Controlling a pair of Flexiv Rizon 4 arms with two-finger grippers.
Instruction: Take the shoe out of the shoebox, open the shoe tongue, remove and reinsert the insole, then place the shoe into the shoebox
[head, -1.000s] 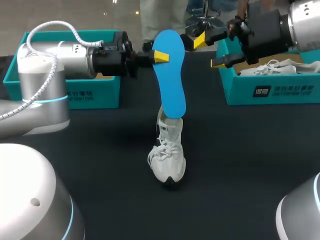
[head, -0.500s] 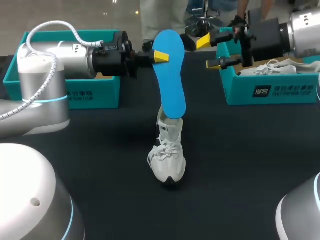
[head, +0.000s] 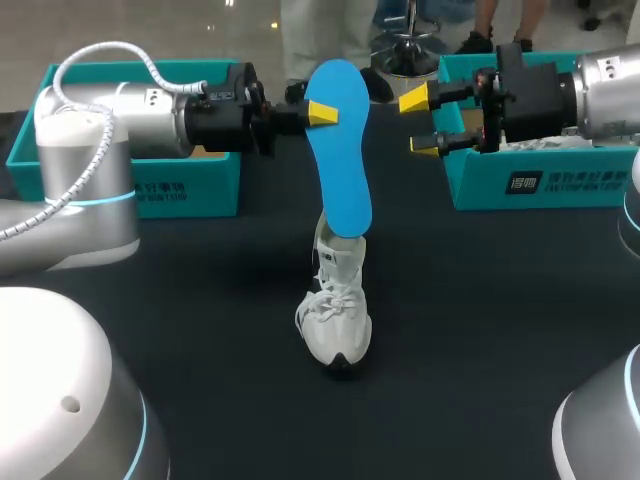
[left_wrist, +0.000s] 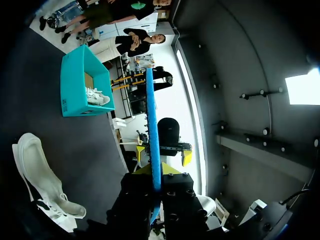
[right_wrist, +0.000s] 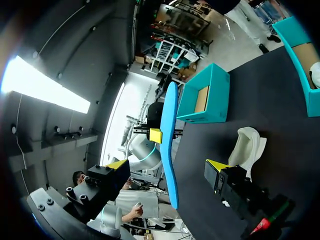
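Shoe (head: 335, 312): white, laced, sat on its sole on the black desk (head: 480, 330), toe toward the robot, heel end away, collar gaping open.

Blue insole (head: 340, 160): hung in the air above and just beyond the shoe's heel, long axis near vertical, rounded lower end overlapping the shoe's collar in the head view. Could not tell whether touching there. Showed edge-on in the left wrist view, as a thin blue strip running out from between the fingers.

Left pincer (head: 325, 113): pointed in level from the shoe's left side, high above it, clamped onto the insole's upper part. One yellow tip pressed on the near face, the other hidden behind the blue.

Right pincer (head: 420, 122): hovered high, up and to the right of the shoe, spread wide with nothing between its yellow tips. Pointed toward the insole, apart from it.

Right shoebox (head: 540, 185): teal, rested on the desk behind and to the right of the shoe, just behind the right pincer. Held a second white shoe (left_wrist: 95, 96).

Left shoebox (head: 190, 190): teal, rested behind and to the left of the shoe, partly hidden by the left arm (head: 100, 140), brown inside showing in the right wrist view.
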